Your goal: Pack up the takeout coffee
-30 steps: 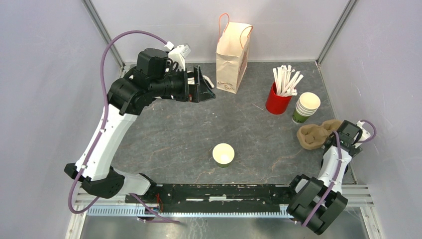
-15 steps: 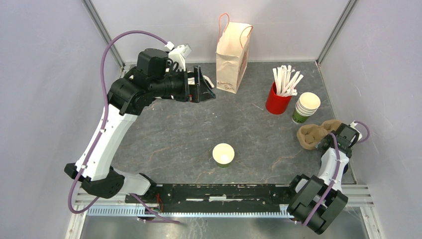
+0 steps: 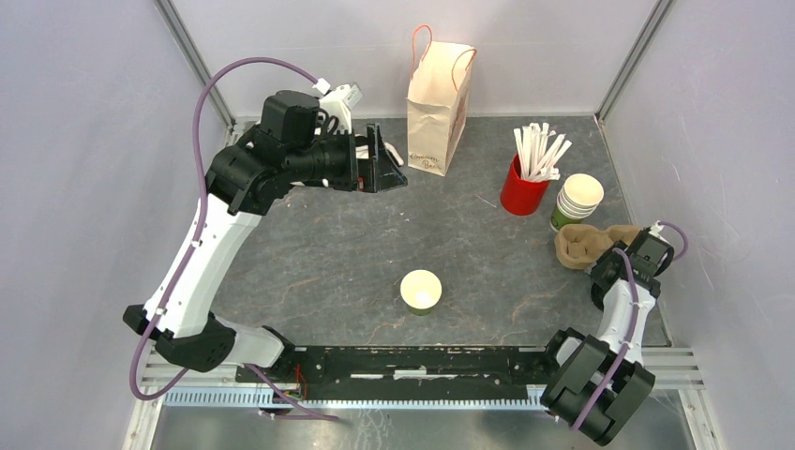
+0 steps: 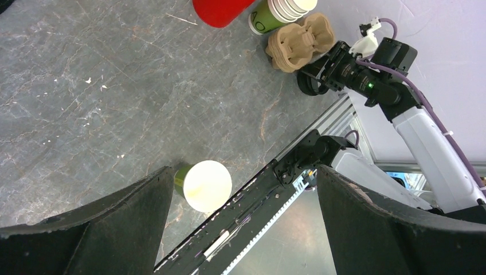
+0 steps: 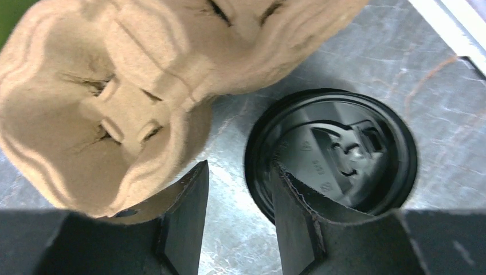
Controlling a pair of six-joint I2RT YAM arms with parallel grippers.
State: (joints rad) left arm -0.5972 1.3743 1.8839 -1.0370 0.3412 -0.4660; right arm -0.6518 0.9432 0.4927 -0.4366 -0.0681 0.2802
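A grey stone-patterned bench (image 3: 328, 244) carried everything. The left arm (image 3: 211, 244) reached up its left side to the back, and the left end effector (image 4: 243, 171) hung in the air near a tall paper bag (image 3: 437, 94), jaws spread wide and gripping nothing. The bag stood upright at the back edge.

The right arm (image 3: 619, 309) bent low along the right edge. Its right end effector (image 5: 238, 172) was down at the bench with the fingers parted by a narrow gap. One finger (image 5: 183, 217) lay just beside a brown pulp cup carrier (image 3: 581, 244).

A red cup (image 3: 521, 192) of white sticks (image 3: 539, 150) stood at the back right, with a stack of open green cups (image 3: 577, 202) just beside it and touching the carrier.

The green cup (image 3: 421, 291) stood upright and open-topped near the middle of the front edge, well apart from both end effectors. The black lid (image 5: 338, 154) lay flat on the bench beside the carrier, its near rim in the right end effector's gap.
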